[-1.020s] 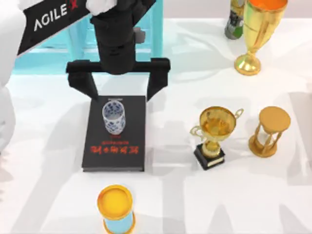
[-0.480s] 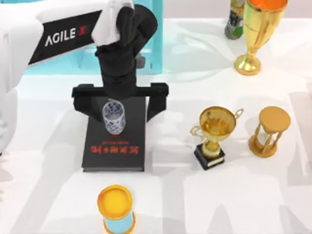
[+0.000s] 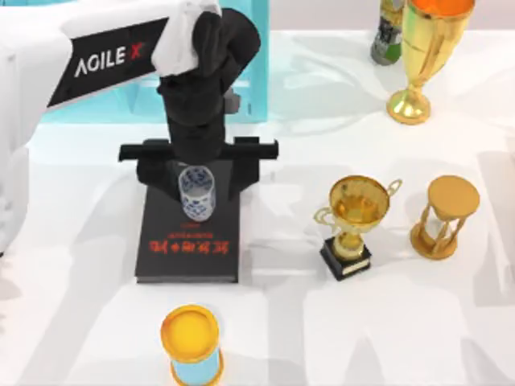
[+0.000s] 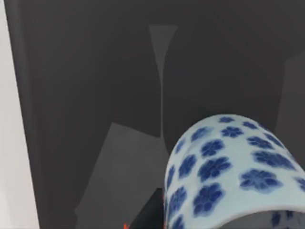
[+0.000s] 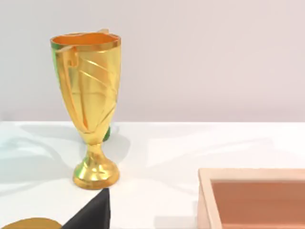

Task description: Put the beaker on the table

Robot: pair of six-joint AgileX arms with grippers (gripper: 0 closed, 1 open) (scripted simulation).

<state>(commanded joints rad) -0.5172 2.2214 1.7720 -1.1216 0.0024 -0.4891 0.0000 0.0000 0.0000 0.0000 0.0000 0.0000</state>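
Note:
The beaker (image 3: 197,193), a small white cup with blue flowers, stands upright on a black book (image 3: 189,249) at the table's (image 3: 322,322) left middle. My left gripper (image 3: 199,183) hangs straight over it, one finger on each side, shut on the beaker. The left wrist view has the beaker (image 4: 233,171) very close, with the dark book cover (image 4: 95,95) behind it. My right arm is parked off the table's right side, its wrist camera facing the tall trophy.
A turquoise shelf (image 3: 121,80) sits behind the left arm. A gold-topped blue cylinder (image 3: 191,342) stands in front of the book. To the right are a small trophy (image 3: 354,221), an hourglass (image 3: 447,217), a tall trophy (image 3: 422,48) (image 5: 90,95) and a bottle (image 3: 388,32). A peach box (image 5: 252,195) lies near the right wrist.
My left gripper came down over the book and its fingers closed in on the beaker. The beaker shifted slightly to the right, now centred between them.

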